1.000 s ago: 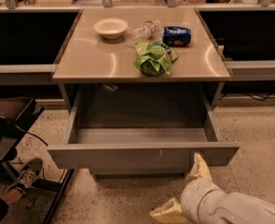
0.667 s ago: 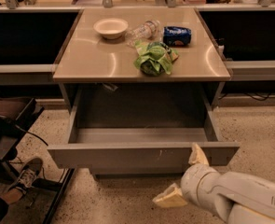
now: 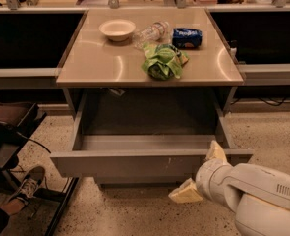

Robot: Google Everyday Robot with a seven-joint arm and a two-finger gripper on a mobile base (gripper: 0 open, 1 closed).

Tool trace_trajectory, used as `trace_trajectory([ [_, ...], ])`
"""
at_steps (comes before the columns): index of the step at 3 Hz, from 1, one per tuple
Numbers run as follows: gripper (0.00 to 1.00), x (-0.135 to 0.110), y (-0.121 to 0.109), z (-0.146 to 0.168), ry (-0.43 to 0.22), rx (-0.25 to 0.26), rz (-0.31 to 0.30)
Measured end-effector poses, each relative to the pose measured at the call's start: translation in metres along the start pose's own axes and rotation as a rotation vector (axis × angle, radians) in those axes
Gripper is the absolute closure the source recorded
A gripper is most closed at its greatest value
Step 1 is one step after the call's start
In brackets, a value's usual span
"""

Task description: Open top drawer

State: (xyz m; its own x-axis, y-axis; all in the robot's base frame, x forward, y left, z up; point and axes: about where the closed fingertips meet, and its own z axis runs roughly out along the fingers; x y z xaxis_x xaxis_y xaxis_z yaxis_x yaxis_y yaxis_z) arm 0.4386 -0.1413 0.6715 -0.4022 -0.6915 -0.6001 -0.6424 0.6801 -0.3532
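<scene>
Gaping top drawer (image 3: 149, 163), jaws splayed at front

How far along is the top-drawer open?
Done: the top drawer stands pulled well out from under the counter, tray floor exposed. In hand: the gripper is nearing the drawer front's right end, jaws spread, holding nothing. Left: still moving the arm in toward the drawer front; whether it touches the front is unclear.
</scene>
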Motion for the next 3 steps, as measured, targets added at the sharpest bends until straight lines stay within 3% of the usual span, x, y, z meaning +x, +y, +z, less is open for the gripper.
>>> trace_trajectory([
  [1, 0.00, 0.000, 0.000, 0.000, 0.000, 0.000, 0.000],
  [2, 0.00, -0.006, -0.012, 0.011, -0.050, -0.018, -0.051],
  [3, 0.00, -0.025, -0.037, 0.043, -0.087, -0.027, -0.148],
])
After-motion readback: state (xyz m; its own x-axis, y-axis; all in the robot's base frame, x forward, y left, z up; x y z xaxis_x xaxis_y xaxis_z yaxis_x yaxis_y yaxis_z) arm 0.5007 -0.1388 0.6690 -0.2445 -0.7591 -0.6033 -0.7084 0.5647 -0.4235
